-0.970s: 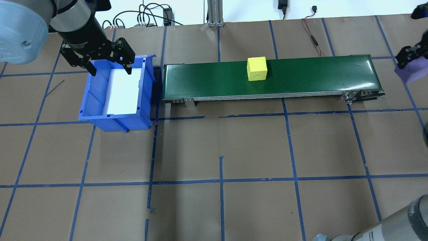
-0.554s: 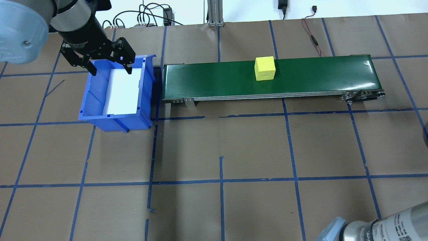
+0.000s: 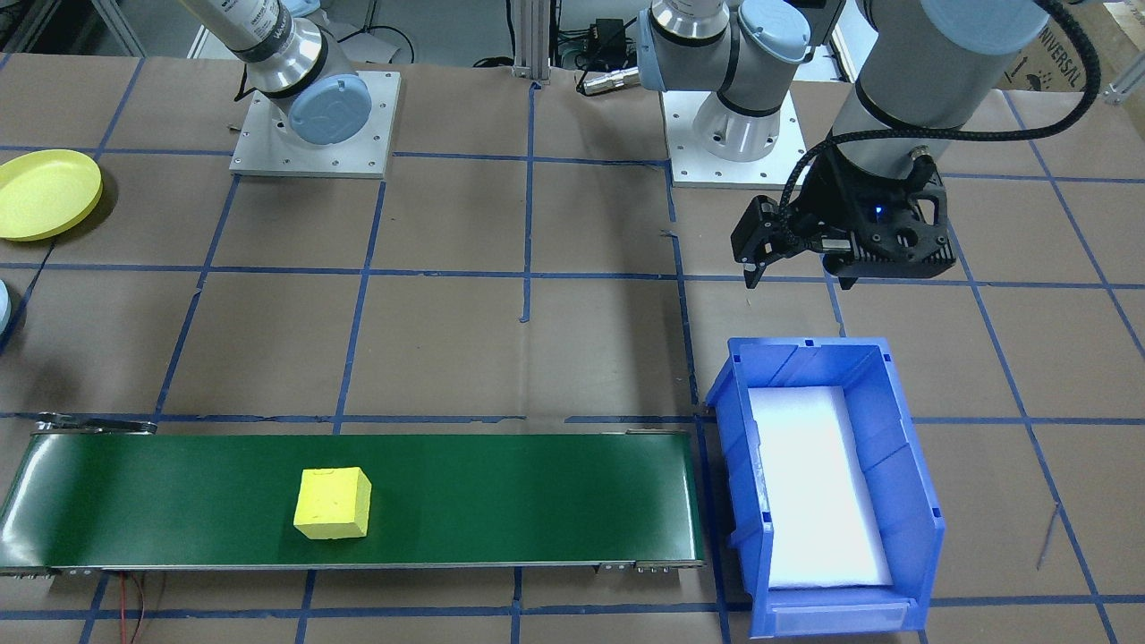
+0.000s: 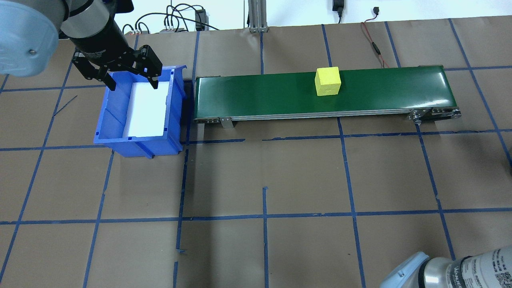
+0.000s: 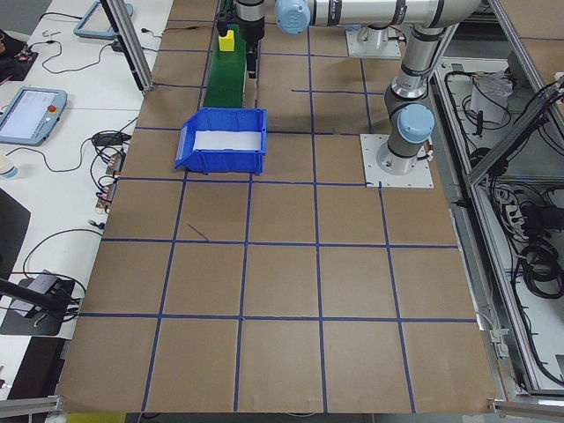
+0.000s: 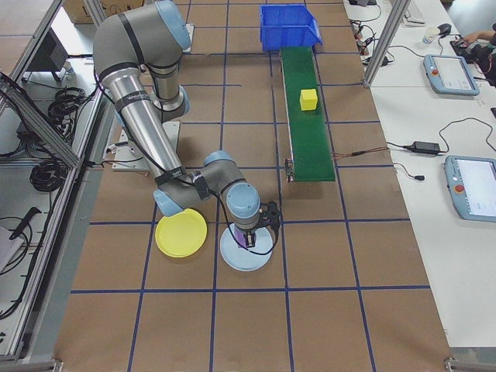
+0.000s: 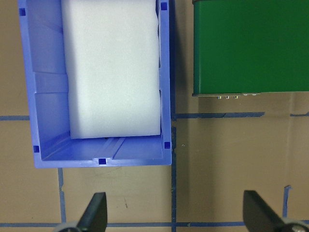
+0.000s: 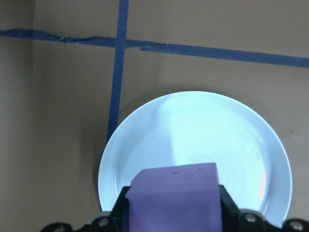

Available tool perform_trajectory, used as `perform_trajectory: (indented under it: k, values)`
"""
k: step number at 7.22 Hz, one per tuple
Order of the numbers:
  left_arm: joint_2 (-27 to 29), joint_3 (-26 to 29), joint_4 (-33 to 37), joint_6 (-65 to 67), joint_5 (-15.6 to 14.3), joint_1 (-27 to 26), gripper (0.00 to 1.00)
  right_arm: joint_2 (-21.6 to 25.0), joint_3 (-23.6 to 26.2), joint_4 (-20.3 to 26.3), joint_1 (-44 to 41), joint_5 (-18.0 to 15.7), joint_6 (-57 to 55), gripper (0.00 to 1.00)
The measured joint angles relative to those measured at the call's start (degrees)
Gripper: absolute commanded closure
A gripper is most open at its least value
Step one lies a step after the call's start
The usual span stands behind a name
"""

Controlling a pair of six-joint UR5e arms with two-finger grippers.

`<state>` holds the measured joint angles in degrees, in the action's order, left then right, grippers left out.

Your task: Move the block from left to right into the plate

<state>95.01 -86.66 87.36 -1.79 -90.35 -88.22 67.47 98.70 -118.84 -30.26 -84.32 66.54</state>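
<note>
Facing the robot, the front camera shows the left gripper (image 3: 796, 268) hanging above the table with its fingers spread wide and nothing between them. The blue bin (image 3: 827, 487) with its white foam liner (image 3: 818, 487) sits just beyond the fingertips, and further out to the gripper's right runs the green conveyor belt (image 3: 501, 501), carrying a yellow block (image 3: 333, 504). The yellow plate (image 3: 45, 192) lies at the far end of the table from this gripper, well apart from the belt.

From the overhead camera, the left gripper (image 4: 130, 82) hovers by the bin, jaws parted and holding nothing. The yellow block (image 4: 328, 81) rides on the belt (image 4: 260, 94) well off to the gripper's right.

From the right-end camera, the right gripper (image 6: 252, 236) is low over a pale blue plate (image 6: 246, 252), with something purple between its fingers. The yellow plate (image 6: 180, 232) lies just beside that pale one, on the robot's side of the gripper.

The left wrist camera looks straight down: two dark fingertips (image 7: 96, 212) stand far apart, with bare table between them and the bin (image 7: 46, 121) just ahead.

The right wrist camera shows the jaws clamped on a purple block (image 8: 173, 200), held directly above the pale blue plate (image 8: 193, 135) without touching it.
</note>
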Motion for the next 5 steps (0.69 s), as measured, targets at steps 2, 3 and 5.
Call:
perform_trajectory:
  k: [2,3,5]
  values:
    - [0.00,0.00,0.00,-0.03,0.00,-0.02,0.00,1.15,-1.63,1.03,-0.13,-0.07,-0.06,0.00]
    - [0.00,0.02,0.00,-0.03,0.00,-0.02,0.00,2.56,-2.50,3.42,-1.30,0.14,-0.64,0.00]
    - [0.00,0.11,0.00,-0.03,0.02,0.03,0.00,6.28,-4.52,9.51,-10.32,0.57,-6.39,0.00]
